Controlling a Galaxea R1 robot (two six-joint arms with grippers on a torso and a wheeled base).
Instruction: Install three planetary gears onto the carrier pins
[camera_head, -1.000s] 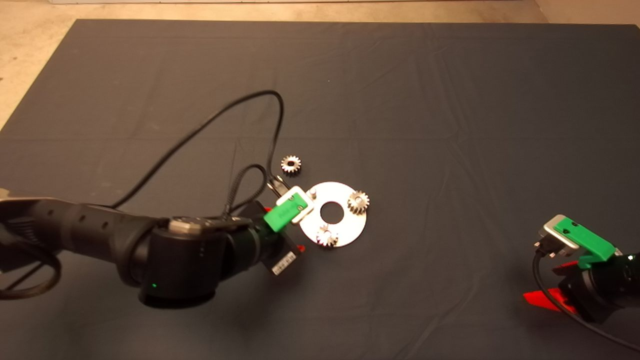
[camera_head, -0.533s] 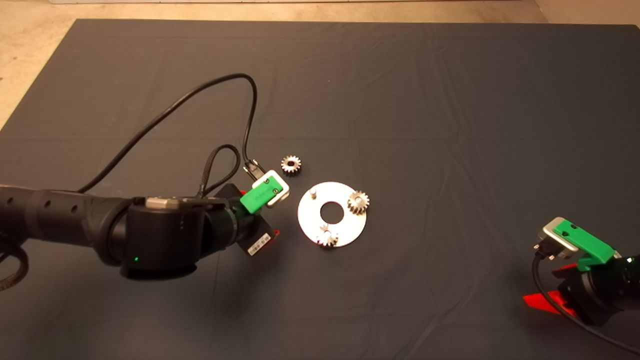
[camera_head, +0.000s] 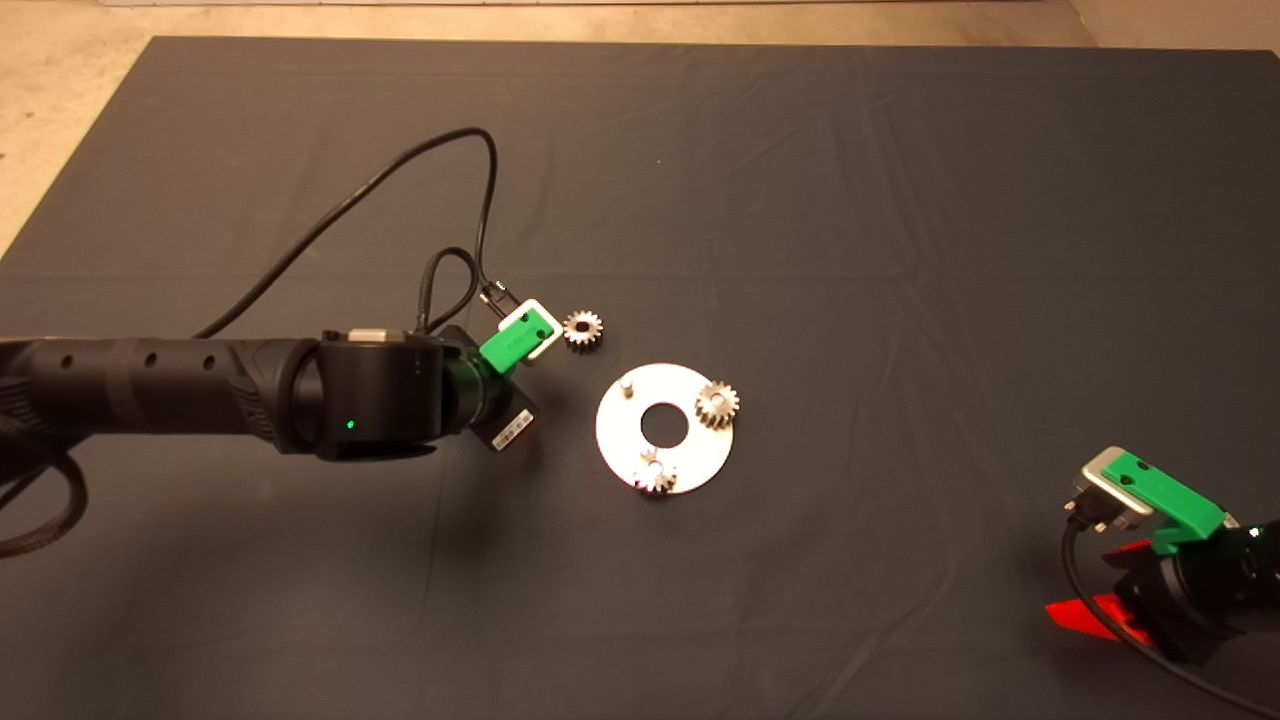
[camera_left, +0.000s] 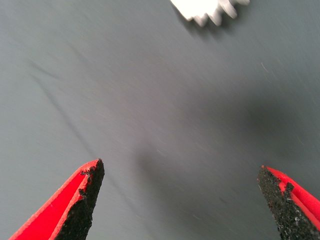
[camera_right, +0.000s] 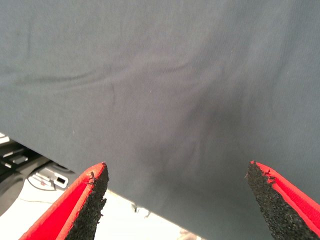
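The shiny round disc (camera_head: 690, 455) lies mid-mat. Two planetary gears sit on carrier pins: one at the disc's right edge (camera_head: 717, 403), one at its near edge (camera_head: 654, 474). The third pin (camera_head: 626, 384) stands bare at the disc's far left. The third gear (camera_head: 582, 329) lies loose on the mat beyond the disc; its teeth show in the left wrist view (camera_left: 207, 10). My left gripper (camera_left: 182, 175) is open and empty over bare mat, its green body (camera_head: 517, 340) just left of the loose gear. My right gripper (camera_head: 1100, 580) is parked, open and empty, at the lower right.
The left arm's black cables (camera_head: 400, 190) loop over the mat beyond the arm. The mat's edge and floor clutter (camera_right: 45, 175) show in the right wrist view. Pale floor (camera_head: 60, 100) borders the mat's far left.
My left gripper has drawn back from the disc's left edge and moved away to beside the loose gear. My right gripper has slid slightly toward the near edge.
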